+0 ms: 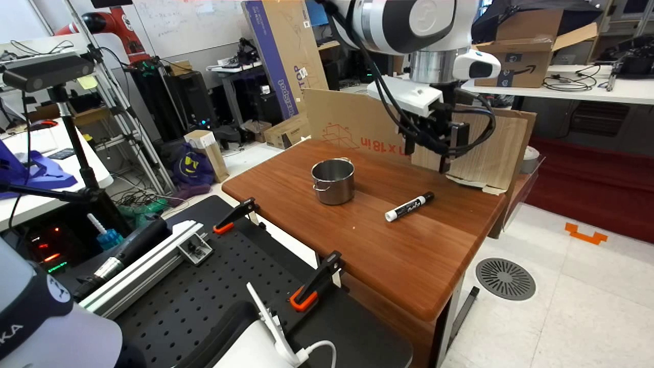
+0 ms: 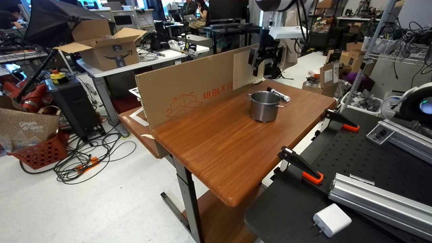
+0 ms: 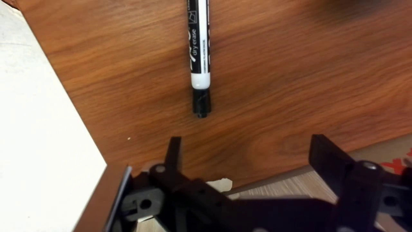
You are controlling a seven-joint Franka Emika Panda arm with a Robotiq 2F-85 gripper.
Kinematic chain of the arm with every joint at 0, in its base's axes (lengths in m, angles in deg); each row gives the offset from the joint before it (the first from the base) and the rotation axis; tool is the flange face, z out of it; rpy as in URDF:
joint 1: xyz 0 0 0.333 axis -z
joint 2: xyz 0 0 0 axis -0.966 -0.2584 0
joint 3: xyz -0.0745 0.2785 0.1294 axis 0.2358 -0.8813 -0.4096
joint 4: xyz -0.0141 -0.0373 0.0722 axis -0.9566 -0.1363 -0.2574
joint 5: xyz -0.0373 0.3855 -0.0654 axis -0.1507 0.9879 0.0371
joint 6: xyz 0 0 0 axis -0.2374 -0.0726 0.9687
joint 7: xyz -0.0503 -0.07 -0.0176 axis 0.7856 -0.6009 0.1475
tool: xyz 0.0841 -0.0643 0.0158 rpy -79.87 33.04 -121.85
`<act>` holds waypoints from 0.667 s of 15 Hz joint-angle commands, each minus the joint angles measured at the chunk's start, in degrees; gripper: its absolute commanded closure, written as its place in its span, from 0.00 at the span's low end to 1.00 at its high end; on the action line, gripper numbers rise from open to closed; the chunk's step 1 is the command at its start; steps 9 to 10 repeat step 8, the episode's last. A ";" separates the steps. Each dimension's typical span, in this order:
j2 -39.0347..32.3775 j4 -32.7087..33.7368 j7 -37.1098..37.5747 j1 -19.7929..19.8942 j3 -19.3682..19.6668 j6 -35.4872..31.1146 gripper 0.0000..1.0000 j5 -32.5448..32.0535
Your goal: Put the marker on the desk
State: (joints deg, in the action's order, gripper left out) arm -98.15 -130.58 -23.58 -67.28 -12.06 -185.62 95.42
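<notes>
The marker (image 1: 410, 206) is black with a white label and a white end, and lies flat on the reddish-brown desk (image 1: 357, 240). In an exterior view it shows partly behind the metal cup (image 2: 264, 108), as the marker (image 2: 282, 96). In the wrist view the marker (image 3: 200, 58) lies ahead of the fingertips, its black cap end toward me and its far end cut off by the frame. My gripper (image 3: 246, 137) is open and empty. In an exterior view the gripper (image 1: 426, 157) hangs above the desk near the cardboard.
The metal cup (image 1: 333, 186) stands upright on the desk near the marker. A cardboard panel (image 2: 189, 84) stands upright along one desk edge, close to the gripper. Orange-tipped clamps (image 1: 317, 281) sit where the black perforated table (image 1: 204, 301) meets the desk.
</notes>
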 commanded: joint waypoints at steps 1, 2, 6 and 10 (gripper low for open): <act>1.96 -1.35 -0.11 0.50 -0.27 0.40 0.00 -0.13; 3.33 -2.30 -0.22 0.61 -0.20 0.53 0.00 -0.13; 2.31 -2.12 -0.16 0.55 -0.27 0.33 0.00 -0.15; 2.23 -2.00 -0.16 0.55 -0.27 0.32 0.00 -0.16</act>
